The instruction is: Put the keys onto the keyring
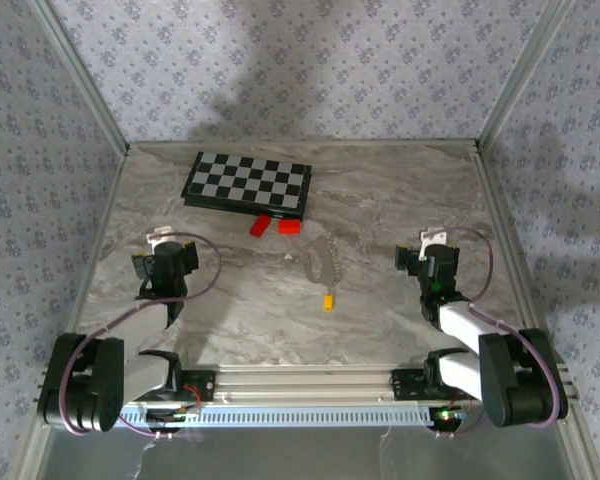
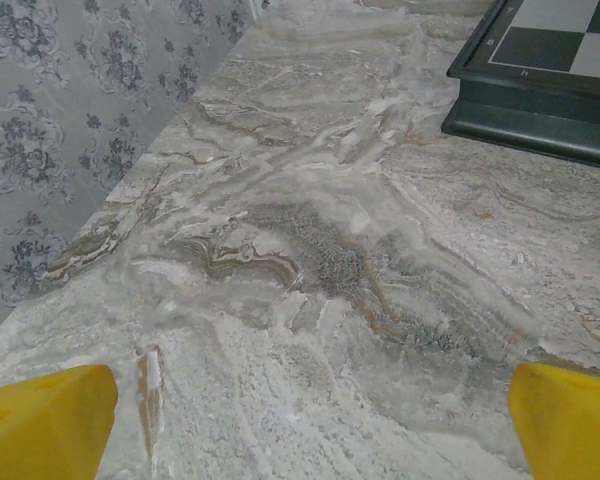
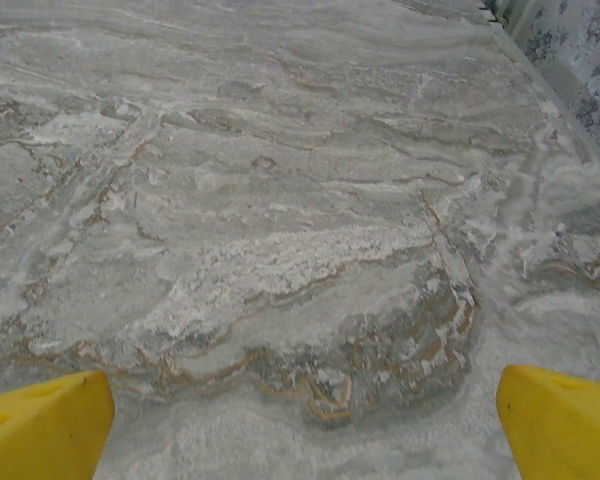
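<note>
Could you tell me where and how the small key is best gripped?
Likely its yellow head, from straight above: the key lies flat, just on the near side of the keyring, and its shank is too small to make out.

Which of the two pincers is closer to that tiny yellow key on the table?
The right pincer. The key lies to its left, a bit nearer the table's front edge. The left pincer sits farther off, with the key well to its right.
</note>
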Controlling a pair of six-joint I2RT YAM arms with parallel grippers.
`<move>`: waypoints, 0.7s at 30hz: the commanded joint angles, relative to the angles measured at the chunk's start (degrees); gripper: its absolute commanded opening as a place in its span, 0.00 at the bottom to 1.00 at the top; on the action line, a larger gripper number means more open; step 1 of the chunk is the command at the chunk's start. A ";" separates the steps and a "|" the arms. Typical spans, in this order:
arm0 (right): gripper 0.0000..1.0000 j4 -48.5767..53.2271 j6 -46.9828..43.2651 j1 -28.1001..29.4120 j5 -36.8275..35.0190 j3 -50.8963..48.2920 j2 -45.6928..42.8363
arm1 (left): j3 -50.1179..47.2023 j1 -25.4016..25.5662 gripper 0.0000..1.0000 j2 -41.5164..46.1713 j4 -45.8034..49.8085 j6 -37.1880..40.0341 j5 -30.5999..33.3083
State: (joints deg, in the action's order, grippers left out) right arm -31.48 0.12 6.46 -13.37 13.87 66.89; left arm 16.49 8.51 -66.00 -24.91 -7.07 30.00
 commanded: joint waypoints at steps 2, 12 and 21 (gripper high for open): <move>1.00 -6.33 -1.09 -1.22 2.63 3.05 4.08 | 3.59 -1.24 1.00 -3.77 -4.86 -0.11 -0.19; 1.00 -10.25 -2.76 -2.85 3.67 4.93 8.64 | 4.14 -3.28 1.00 -9.46 -13.84 0.20 -3.70; 1.00 -13.86 -1.03 -6.76 7.51 8.47 17.74 | 3.81 -3.26 1.00 -14.21 -21.99 4.26 -4.99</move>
State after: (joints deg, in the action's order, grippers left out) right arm -41.23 -1.32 0.67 -7.60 21.34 81.65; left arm 20.32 5.56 -78.24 -39.29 -4.95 26.50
